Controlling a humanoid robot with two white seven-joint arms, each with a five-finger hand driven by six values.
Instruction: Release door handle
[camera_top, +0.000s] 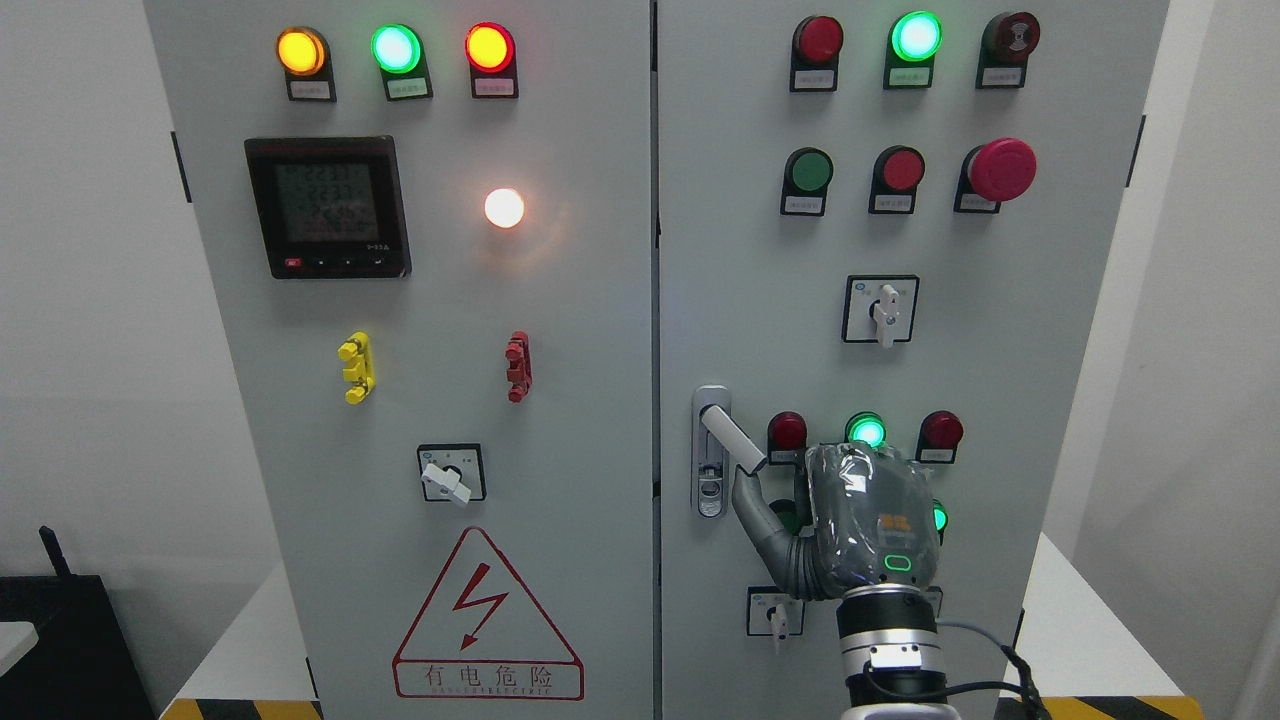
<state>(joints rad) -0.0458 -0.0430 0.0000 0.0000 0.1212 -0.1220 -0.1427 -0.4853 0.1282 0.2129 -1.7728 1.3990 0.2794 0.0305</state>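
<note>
The grey door handle (732, 438) sits on the left edge of the cabinet's right door (1000, 250). Its lever is turned out of its silver backplate (710, 490) and slants down to the right. My right hand (800, 500) rises from the bottom edge, its grey back towards me, just right of and below the lever. The thumb (752, 505) stretches up-left, its tip right under the lever's free end. The lever shows bare along its whole length, with nothing wrapped around it. The other fingers are hidden behind the back of the hand. My left arm does not show.
The left door (580, 320) carries a meter (328, 207), lamps, a rotary switch (450, 474) and a red warning triangle (487, 620). Push buttons (787, 431) and a green lamp (866, 430) crowd around my hand. A red emergency stop (1001, 169) is higher up.
</note>
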